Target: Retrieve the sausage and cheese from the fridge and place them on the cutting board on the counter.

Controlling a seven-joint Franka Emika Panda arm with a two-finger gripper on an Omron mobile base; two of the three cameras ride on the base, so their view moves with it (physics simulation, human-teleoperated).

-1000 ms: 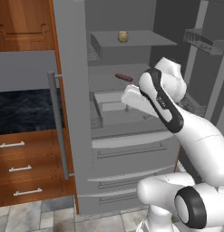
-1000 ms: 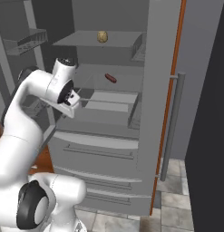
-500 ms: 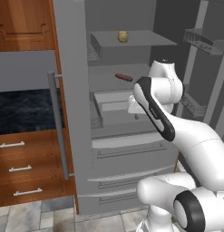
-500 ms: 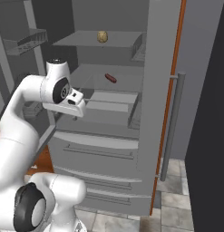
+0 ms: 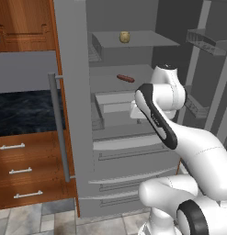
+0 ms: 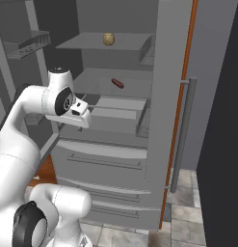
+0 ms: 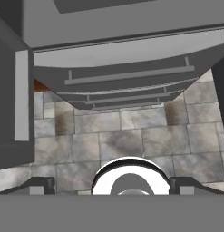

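Observation:
The fridge stands with both doors swung open. A short reddish-brown sausage lies on its middle shelf. On the top shelf sits the pale tan cheese. My gripper hangs in front of the fridge's crisper bin, below and nearer than the sausage, pointing down at the lower drawers and the floor. Its fingertips stand far apart with nothing between them. The black marble counter is at the left. The cutting board is out of view.
The open left fridge door with its long bar handle stands between the fridge's inside and the wooden drawers. The right door hangs open too, and door bins line the far side. Tiled floor lies below.
My hand has rolled over and sunk a little in front of the crisper bin, and the forearm has sunk lower. The jaws stayed open. Sausage and cheese have not moved.

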